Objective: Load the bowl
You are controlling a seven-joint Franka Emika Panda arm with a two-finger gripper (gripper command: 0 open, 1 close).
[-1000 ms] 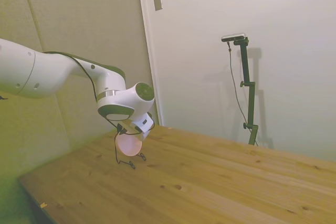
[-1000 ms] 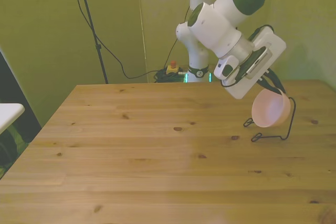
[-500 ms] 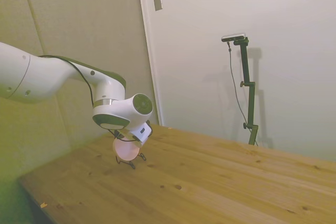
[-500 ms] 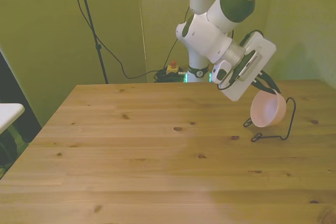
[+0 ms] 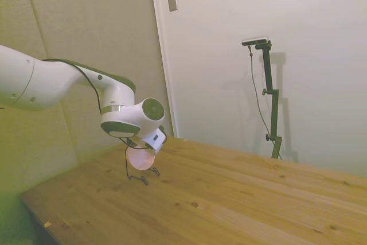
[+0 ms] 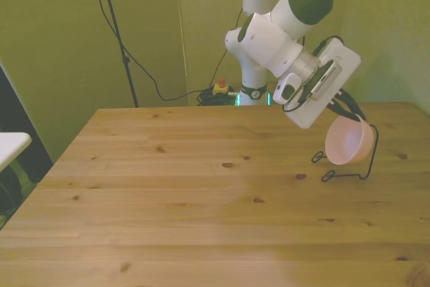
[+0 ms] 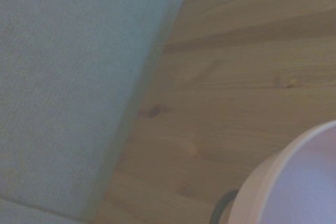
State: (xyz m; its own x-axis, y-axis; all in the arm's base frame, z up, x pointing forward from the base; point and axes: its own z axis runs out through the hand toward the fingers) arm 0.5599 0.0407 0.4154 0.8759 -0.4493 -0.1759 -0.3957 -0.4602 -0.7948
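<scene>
The pale pink bowl (image 6: 348, 144) stands on edge, its hollow turned toward the front view's left, inside a thin black wire rack (image 6: 368, 159) near the table's edge on the front view's right. My gripper (image 6: 349, 111) comes down at a slant from above and is shut on the bowl's upper rim. The side view has the bowl (image 5: 140, 158) just under the gripper (image 5: 144, 145), with the rack's feet (image 5: 143, 180) on the wood. Part of the bowl's rim (image 7: 294, 182) and a bit of dark wire (image 7: 221, 211) show in the wrist view.
The wooden table (image 6: 201, 193) stretches wide toward the front view's left. A padded wall panel (image 7: 68, 77) runs close along the table's edge beside the rack. A white surface (image 6: 10, 144) juts in at the front view's far left.
The wrist swung toward the front view's left and lower, then came back to the right and up. The bowl moved with it; the rack stayed put.
</scene>
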